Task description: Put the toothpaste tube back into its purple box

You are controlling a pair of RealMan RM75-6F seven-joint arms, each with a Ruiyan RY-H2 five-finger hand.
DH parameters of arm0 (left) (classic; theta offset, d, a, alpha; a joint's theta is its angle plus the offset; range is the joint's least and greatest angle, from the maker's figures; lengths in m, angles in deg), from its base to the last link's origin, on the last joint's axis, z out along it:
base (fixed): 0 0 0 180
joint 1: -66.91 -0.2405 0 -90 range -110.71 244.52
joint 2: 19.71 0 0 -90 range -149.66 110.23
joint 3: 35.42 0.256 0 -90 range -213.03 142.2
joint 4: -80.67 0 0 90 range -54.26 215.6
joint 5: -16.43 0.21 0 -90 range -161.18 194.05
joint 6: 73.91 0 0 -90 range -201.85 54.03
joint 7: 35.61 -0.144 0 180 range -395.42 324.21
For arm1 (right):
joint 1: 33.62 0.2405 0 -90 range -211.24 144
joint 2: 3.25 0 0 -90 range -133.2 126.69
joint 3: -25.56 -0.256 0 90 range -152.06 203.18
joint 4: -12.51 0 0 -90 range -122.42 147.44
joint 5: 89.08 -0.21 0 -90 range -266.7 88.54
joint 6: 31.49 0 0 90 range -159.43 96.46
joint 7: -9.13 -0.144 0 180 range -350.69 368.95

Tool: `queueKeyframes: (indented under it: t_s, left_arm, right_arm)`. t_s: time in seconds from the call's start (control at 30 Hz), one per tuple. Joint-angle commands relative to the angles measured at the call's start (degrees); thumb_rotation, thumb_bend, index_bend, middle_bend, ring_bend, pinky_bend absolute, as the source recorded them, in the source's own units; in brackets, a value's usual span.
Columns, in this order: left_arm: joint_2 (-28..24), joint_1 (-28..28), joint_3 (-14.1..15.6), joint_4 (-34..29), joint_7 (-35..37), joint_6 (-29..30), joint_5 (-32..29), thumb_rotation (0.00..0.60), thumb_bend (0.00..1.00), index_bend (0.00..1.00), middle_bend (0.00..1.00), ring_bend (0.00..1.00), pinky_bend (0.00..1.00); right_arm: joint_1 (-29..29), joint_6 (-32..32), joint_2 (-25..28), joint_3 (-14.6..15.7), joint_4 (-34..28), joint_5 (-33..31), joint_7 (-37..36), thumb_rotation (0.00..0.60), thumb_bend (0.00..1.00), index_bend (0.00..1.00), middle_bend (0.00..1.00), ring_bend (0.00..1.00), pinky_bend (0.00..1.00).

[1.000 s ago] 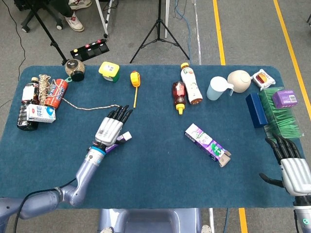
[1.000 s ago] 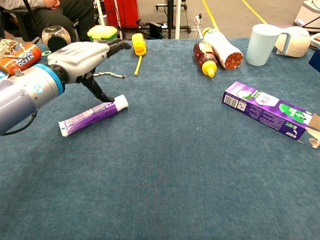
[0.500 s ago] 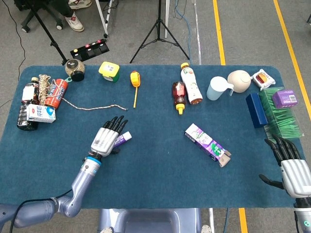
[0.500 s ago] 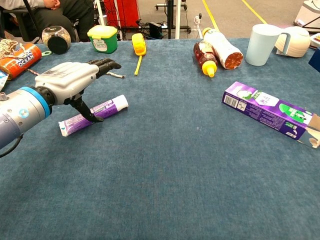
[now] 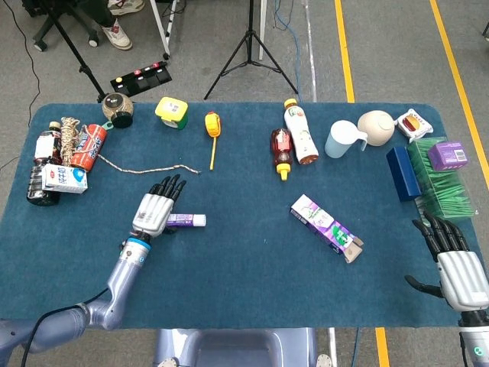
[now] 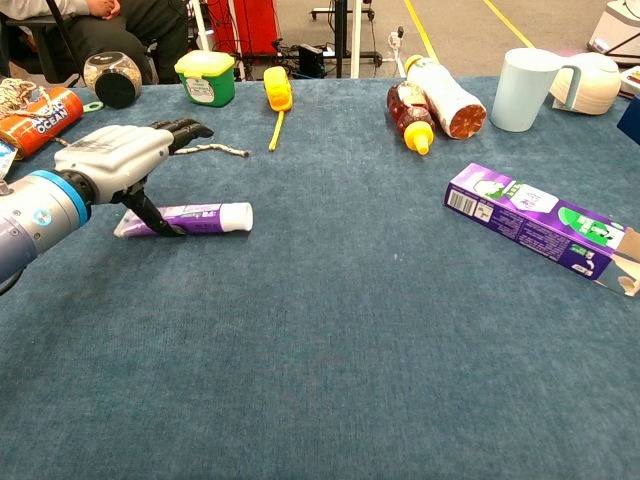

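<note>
Tube [image 6: 190, 216] has swung from a diagonal to nearly level under the left hand [image 6: 115, 165], whose spread fingers only touch it, no grasp yet. Box [image 6: 540, 219] lies well apart at 3 o'clock. Right hand [image 5: 457, 264] idles, fingers apart, empty.
</note>
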Motion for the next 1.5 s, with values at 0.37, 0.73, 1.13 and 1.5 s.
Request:
queueKeyframes:
  t_s: [0.37,0.73,1.13,1.5]
  left_arm:
    - [-3.8,3.8,0.2,-4.0,-8.5,-6.7,-3.8,0.600,0.08,0.00,0.00,0.00,0.18]
    - [-7.8,6.4,0.5,-8.8,-16.7,-9.6,-10.5,0.600,0.10,0.05,0.00,0.00,0.18]
    - [-9.3,9.1,1.5,-8.1,-16.9,-12.6,-13.9,0.600,0.20,0.12,0.01,0.01,0.26]
    - [-8.2,10.0,2.7,-6.8,-15.6,-11.7,-13.5,0.600,0.23,0.30,0.18,0.14,0.42]
  right_arm:
    - [-0.1,-0.4,0.2,-0.1,-0.1,0.1,-0.6,0.600,0.00,0.09,0.02,0.00,0.05]
    - [-0.1,-0.5,0.4,-0.1,-0.1,0.1,-1.1,0.600,0.00,0.09,0.02,0.00,0.05]
    - [-0.1,-0.5,0.3,0.0,-0.3,0.4,-0.8,0.600,0.00,0.09,0.02,0.00,0.05]
    - [-0.2,-0.7,0.5,0.0,-0.2,0.3,-1.2,0.600,0.00,0.09,0.02,0.00,0.05]
